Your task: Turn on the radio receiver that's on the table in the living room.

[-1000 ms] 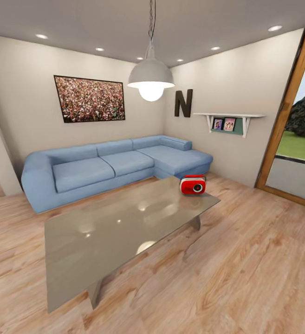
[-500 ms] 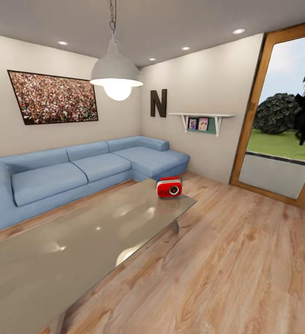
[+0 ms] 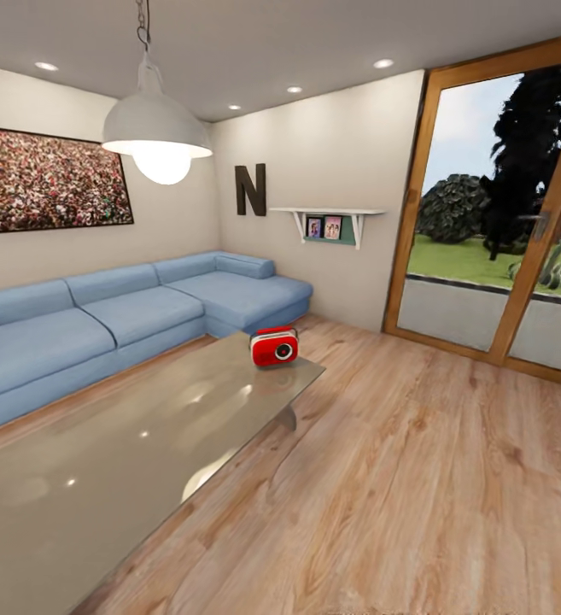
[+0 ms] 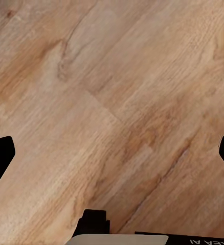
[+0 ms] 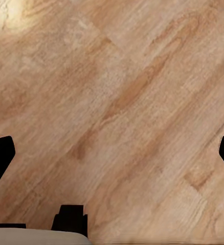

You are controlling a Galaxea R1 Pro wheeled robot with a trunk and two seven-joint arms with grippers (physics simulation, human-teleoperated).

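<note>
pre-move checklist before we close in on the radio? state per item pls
1. Radio receiver in head view: ok, upright at the table's far corner.
2. Table around it bare: ok.
3. Wood floor along the table's right side free of obstacles: ok.
4. Left gripper open, nothing held: ok.
5. Right gripper open, nothing held: ok.
6. Radio within arm reach: not ok.

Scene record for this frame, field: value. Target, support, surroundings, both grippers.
target: small red radio with white edge band, upright, dial face toward camera
support: low grey glossy table, radio at its far corner
surroundings: blue sectional sofa behind table; grey dome pendant lamp above; light wood floor
left gripper: open, over floor
right gripper: open, over floor
</note>
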